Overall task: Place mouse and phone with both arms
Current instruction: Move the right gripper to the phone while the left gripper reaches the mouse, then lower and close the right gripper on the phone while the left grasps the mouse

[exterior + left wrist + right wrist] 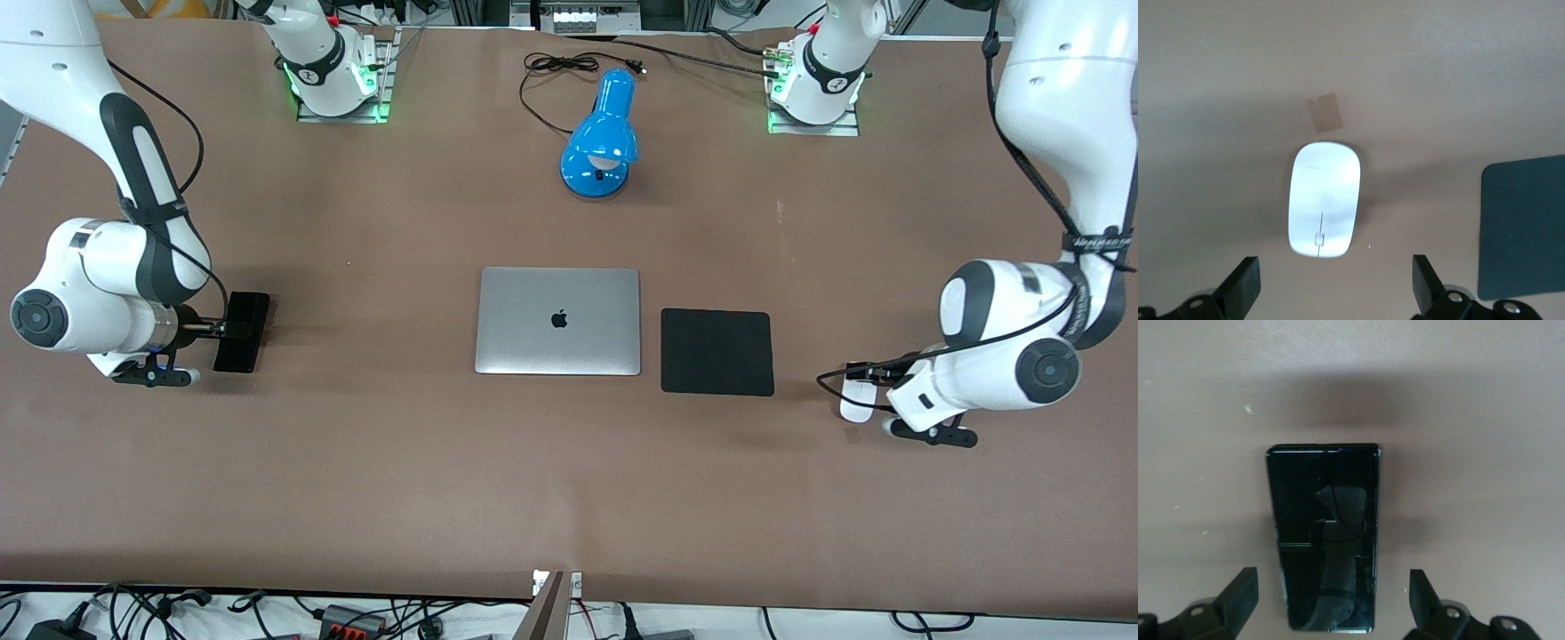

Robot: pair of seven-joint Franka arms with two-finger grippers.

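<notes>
The right gripper [1328, 603] hangs low over the phone [241, 332], its jaws spread wide with one finger on each side of the slab and neither one touching it. The phone lies flat on the brown tabletop [356, 480] at the right arm's end, well apart from the laptop [558, 321], its glossy face mirroring the gripper above it.

At the left arm's end, the left gripper [1331, 290] is poised over the mouse [857, 402] in the same way, jaws released and wide, the fingers [1241, 285] standing clear of the white shell on both sides. The mouse rests on the tabletop with its thin centre line toward the gripper, and a small scrap of tan tape [1325, 112] is stuck to the tabletop just beside its rounded end.

Between the mouse and the closed silver laptop lies the black square pad [717, 351], just beside the laptop and bare on top. A blue desk lamp [603, 140] sits farther from the front camera than the laptop, its black cord [556, 64] trailing toward the arms' bases.
</notes>
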